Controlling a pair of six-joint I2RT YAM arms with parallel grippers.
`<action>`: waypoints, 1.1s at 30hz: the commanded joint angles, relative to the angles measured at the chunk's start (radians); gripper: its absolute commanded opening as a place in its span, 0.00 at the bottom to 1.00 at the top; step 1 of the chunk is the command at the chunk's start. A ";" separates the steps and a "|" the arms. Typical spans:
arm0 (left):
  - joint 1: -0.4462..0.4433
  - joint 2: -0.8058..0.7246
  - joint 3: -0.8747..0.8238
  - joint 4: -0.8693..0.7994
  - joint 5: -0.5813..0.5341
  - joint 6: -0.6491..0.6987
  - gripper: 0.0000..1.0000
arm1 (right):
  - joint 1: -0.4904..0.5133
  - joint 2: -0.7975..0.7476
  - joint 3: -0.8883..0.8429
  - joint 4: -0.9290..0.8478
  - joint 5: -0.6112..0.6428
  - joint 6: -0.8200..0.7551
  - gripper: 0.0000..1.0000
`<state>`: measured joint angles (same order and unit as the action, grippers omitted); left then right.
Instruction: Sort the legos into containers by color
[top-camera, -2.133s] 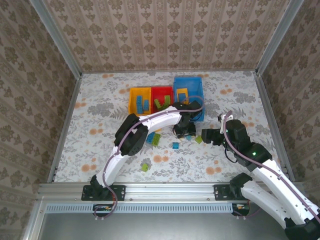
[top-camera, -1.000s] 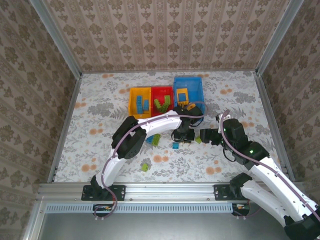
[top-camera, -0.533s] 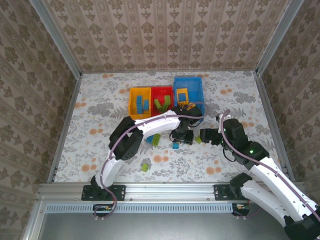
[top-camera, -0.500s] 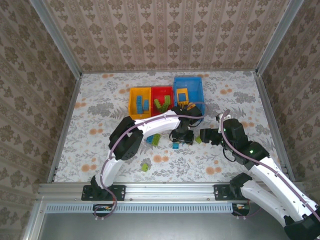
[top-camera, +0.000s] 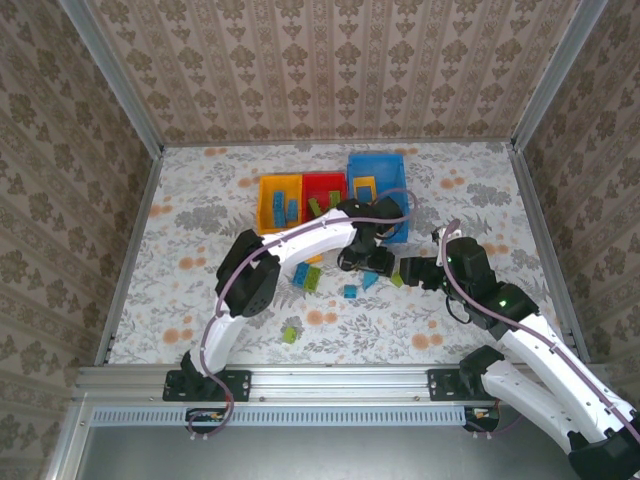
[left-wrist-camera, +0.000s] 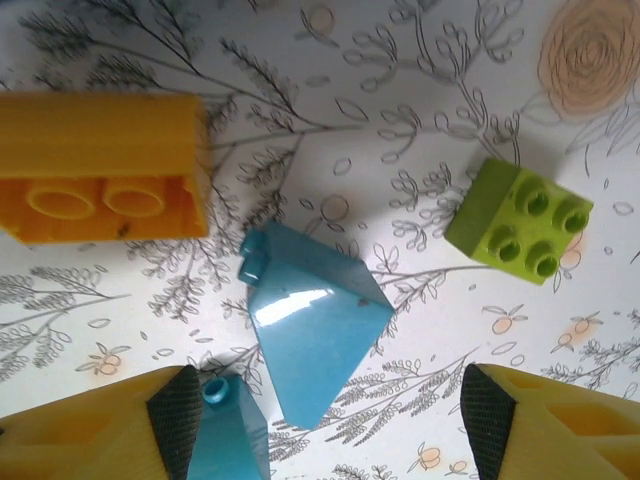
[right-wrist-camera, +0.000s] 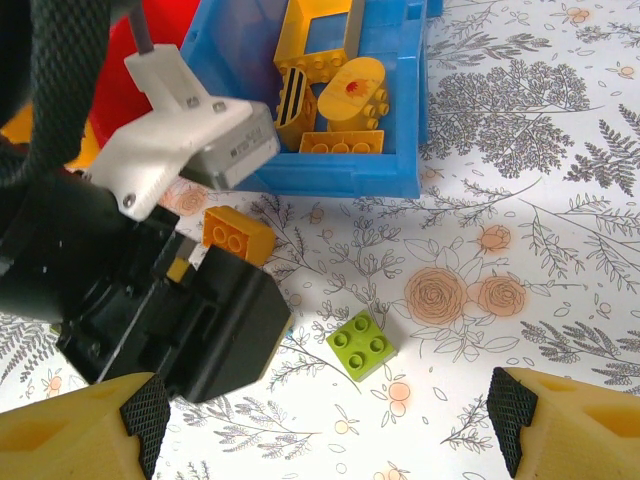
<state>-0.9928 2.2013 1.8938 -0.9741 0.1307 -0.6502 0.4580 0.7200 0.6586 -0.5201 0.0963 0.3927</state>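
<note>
Toward the far edge of the tabletop (top-camera: 200, 300), midway between its side edges, a row of three containers touching side by side: yellow-orange bin (top-camera: 280, 179), red bin (top-camera: 325, 176), larger blue bin (top-camera: 378, 157). Blue bricks in the yellow-orange bin, green ones in the red, orange-yellow pieces in the blue, among them an open frame (top-camera: 365, 187).

Just nearer than the bins, around the tabletop's middle, a scatter of loose legos. Above them the left pincer (left-wrist-camera: 332, 425), spread wide and holding nothing. Flat on the tabletop ahead of its fingertips, a blue sloped brick (left-wrist-camera: 315, 345), untouched. Close by its left fingertip, a second blue piece (left-wrist-camera: 228, 440). Farther ahead, an orange-yellow brick (left-wrist-camera: 100, 165) and a green brick (left-wrist-camera: 518, 222), well apart.

Right pincer (right-wrist-camera: 328, 415) also wide and empty, well above the tabletop just right of the left one, facing that green brick.

Alone toward the near edge, another green brick (top-camera: 290, 334).
</note>
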 joint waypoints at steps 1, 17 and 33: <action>0.004 0.044 0.045 -0.029 0.016 -0.009 0.73 | -0.004 -0.007 -0.001 0.005 0.002 0.007 0.86; -0.016 0.131 0.064 -0.021 -0.002 -0.022 0.61 | -0.007 -0.008 -0.007 0.009 -0.001 0.012 0.86; -0.042 0.077 0.035 -0.017 -0.071 -0.005 0.32 | -0.008 -0.016 -0.014 0.011 -0.007 0.015 0.86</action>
<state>-1.0271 2.3219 1.9331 -0.9802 0.0940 -0.6643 0.4553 0.7200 0.6586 -0.5201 0.0963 0.3962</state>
